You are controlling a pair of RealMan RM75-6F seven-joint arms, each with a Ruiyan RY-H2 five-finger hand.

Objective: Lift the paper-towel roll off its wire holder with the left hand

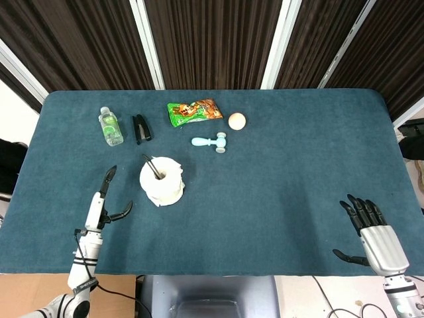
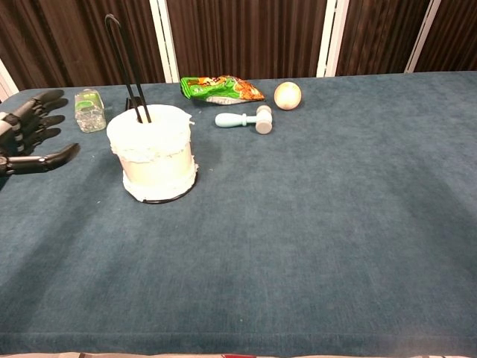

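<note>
A white paper-towel roll (image 1: 162,181) (image 2: 153,154) stands upright on its black wire holder (image 2: 123,61), whose tall loop rises out of the roll's core. My left hand (image 1: 103,202) (image 2: 28,134) hovers to the left of the roll, turned edge-on with fingers spread and thumb out, holding nothing and apart from the roll. My right hand (image 1: 370,225) rests open near the table's front right corner, seen only in the head view.
Behind the roll lie a small clear bottle (image 1: 110,126) (image 2: 89,110), a black stapler (image 1: 141,128), a green snack bag (image 1: 193,110) (image 2: 220,89), a pale blue toy hammer (image 1: 211,142) (image 2: 246,119) and a peach ball (image 1: 236,120) (image 2: 288,95). The table (image 1: 291,165) is covered in dark teal cloth.
</note>
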